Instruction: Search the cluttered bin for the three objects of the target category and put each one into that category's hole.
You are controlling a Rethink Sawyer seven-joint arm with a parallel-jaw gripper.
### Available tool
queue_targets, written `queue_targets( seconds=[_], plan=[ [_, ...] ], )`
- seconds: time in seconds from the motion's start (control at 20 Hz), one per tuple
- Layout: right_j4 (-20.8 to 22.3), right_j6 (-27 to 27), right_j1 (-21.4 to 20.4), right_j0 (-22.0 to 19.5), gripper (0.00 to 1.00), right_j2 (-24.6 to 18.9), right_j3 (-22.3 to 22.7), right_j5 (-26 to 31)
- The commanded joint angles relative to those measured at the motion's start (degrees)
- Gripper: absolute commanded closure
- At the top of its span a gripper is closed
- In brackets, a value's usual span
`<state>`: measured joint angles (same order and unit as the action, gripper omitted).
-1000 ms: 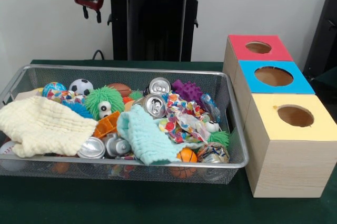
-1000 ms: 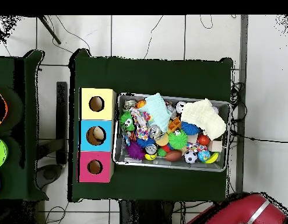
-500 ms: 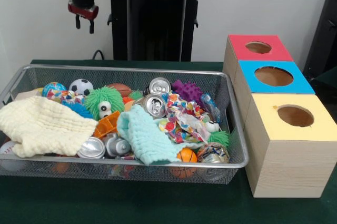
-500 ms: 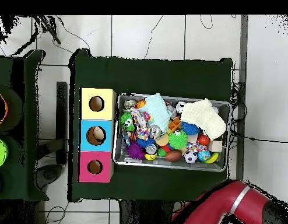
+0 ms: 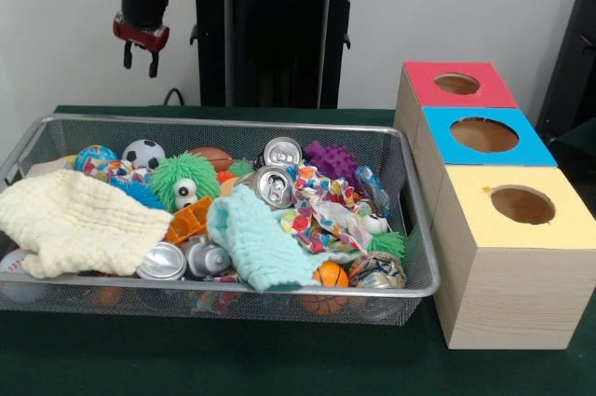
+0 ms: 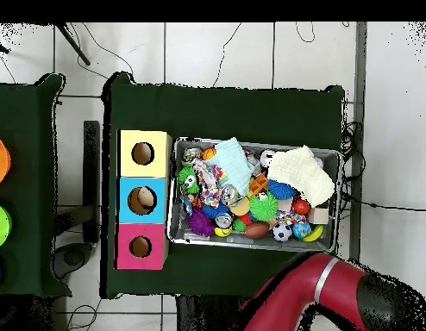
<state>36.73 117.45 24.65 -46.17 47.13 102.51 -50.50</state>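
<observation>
Change: the end effector (image 5: pixel 140 60) has shifted lower and further toward the picture's left edge in the front view than 1.0 s ago; in the overhead view the red arm (image 6: pixel 294 302) now reaches further along the counter's near edge. Bin contents are unchanged.
End effector: hangs in the air, empty, its two short fingers pointing down and wide open.
Wire bin (image 5: pixel 410 289): below the end effector and to its right in the front view, resting on the green counter (image 5: pixel 279 359).
Cans: one silver can (image 5: pixel 273 186) lies top-up near the bin's middle, a second (image 5: pixel 282 151) just behind it, and a third (image 5: pixel 162 262) lies on its side at the front rim; all are well below the end effector.
Cloths: a cream cloth (image 5: pixel 74 221) lies almost straight below the end effector; a pale blue cloth (image 5: pixel 261 242) lies further right.
Other contents: green fuzzy toy (image 5: pixel 184 180), soccer ball (image 5: pixel 142 153), purple spiky toy (image 5: pixel 332 160).
Boxes: red box (image 5: pixel 456 84), blue box (image 5: pixel 484 135) and yellow box (image 5: pixel 521 205), each with a round hole, stand in a row touching each other, far right of the end effector, beside the bin.
</observation>
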Motion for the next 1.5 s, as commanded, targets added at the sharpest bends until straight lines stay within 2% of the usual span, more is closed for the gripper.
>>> queue_targets(
  seconds=[0.05,0.75,1.5],
  plan=[
    [-2.59,3.55,5.11,5.39,0.00,-15.89,9.76,-8.02],
    [-6.70,7.98,5.29,13.78,0.00,-20.12,11.64,-10.19],
    [-10.12,11.92,4.41,17.56,0.00,-22.51,14.03,-9.79]
  ],
)
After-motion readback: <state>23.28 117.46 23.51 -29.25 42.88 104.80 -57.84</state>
